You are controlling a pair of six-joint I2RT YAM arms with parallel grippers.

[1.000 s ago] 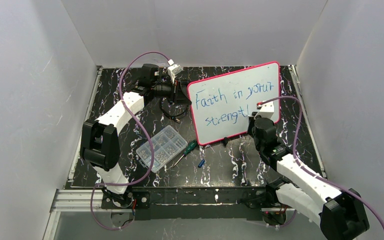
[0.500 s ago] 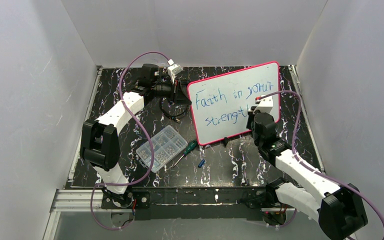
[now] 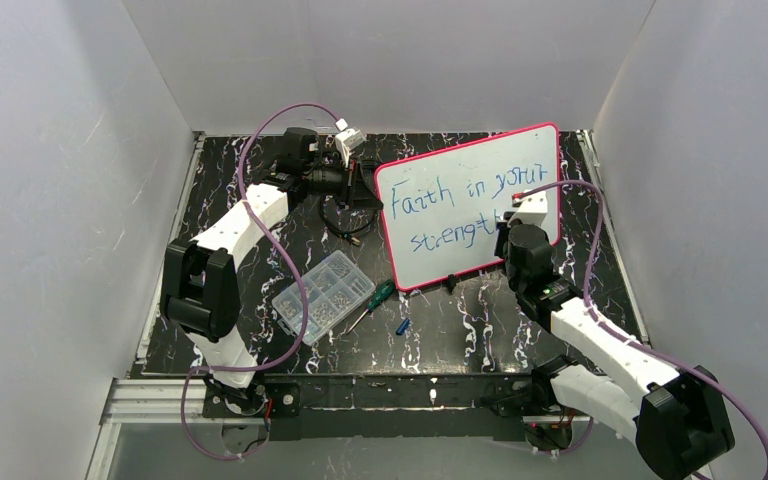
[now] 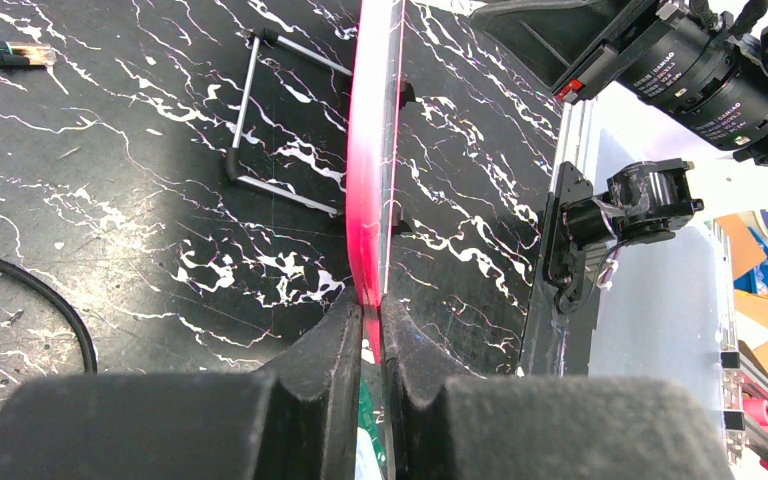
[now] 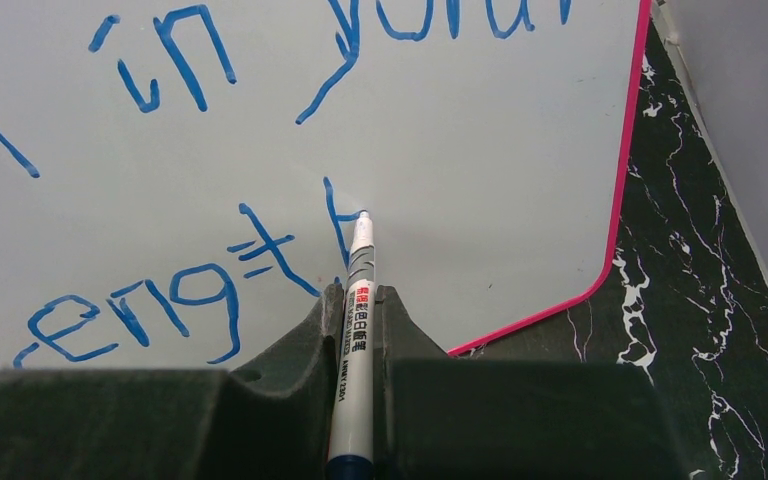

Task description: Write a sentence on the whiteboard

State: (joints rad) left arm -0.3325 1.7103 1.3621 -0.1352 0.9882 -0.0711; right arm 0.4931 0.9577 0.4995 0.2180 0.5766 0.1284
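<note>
The whiteboard [image 3: 470,205] stands tilted at the back of the table, white with a pink-red frame. The blue sentence [image 3: 460,205] reads "Faith in your" above "strengt" and a partial stroke. My left gripper [image 3: 368,187] is shut on the board's left edge; the left wrist view shows the red frame [image 4: 368,180] pinched between the fingers. My right gripper [image 5: 358,295] is shut on a white marker [image 5: 355,330]. Its tip [image 5: 363,217] touches the board [image 5: 480,190] beside the upright stroke of a last letter [image 5: 335,220]. The right gripper also shows in the top view [image 3: 516,212].
A clear box of small parts [image 3: 322,296] lies on the black marbled table [image 3: 440,330]. Next to it are a green-handled screwdriver [image 3: 372,303] and a small blue cap [image 3: 402,326]. A black cable [image 3: 345,225] lies near the board's left side. White walls enclose the table.
My right gripper has moved a little way up the board with the marker, at the end of the second line. A new upright stroke stands after "strengt". The left arm has not moved.
</note>
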